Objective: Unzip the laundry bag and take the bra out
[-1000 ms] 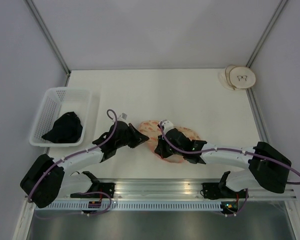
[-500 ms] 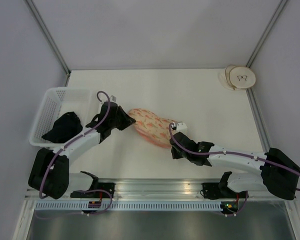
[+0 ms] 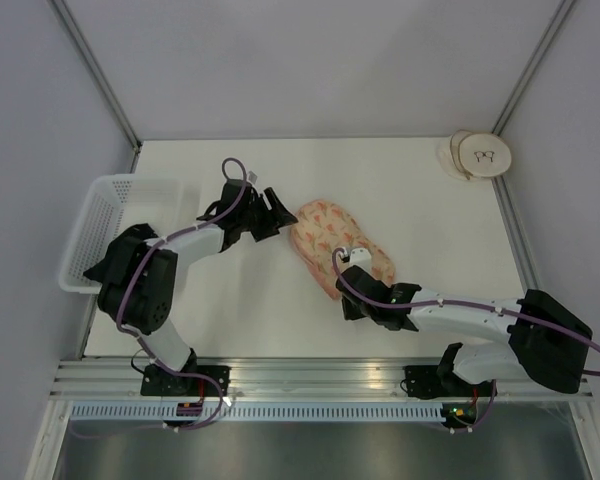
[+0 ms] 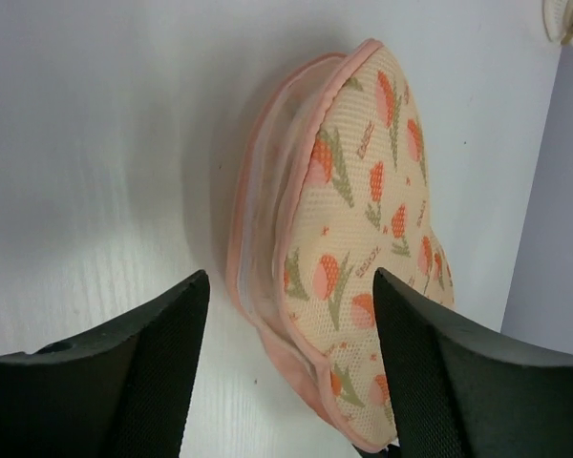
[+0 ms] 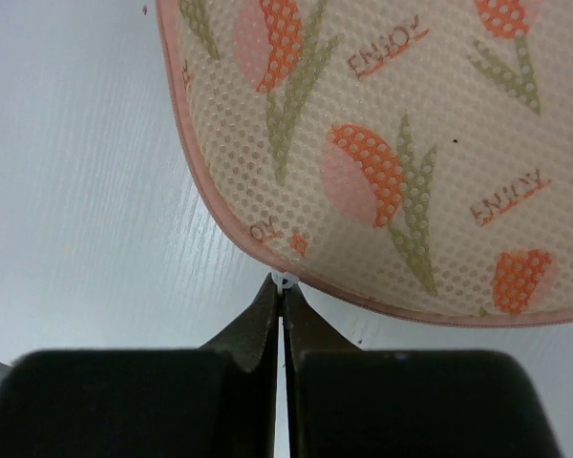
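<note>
Laundry bag first: the rounded peach-pink mesh pouch with orange tulip prints and pink trim lies slantwise on the white surface, between my two arms.

Nearest to me, the right end effector is clenched. Its tips pinch a small white tab on the pink edge of the bag, and I take this tab for the zip pull. Farther away, the left end effector is released. Its fingers are spread wide with the end of the bag just in front of them, and I see no contact.

My worry is this. Only the very tips hold the tab, so it may slip out when I pull. Also nothing holds the bag, so I judge that a pull may drag the whole pouch over the surface and the zip will not run. The left side should grip the fabric first.

I do not see the bra anywhere; I suppose it is inside the pouch. I cannot tell whether the zip is open at all, though the left wrist view shows a pale layer along the trim. The left arm covers part of the white plastic lattice basket. The cream round object in the far right corner is too small for me to identify.
</note>
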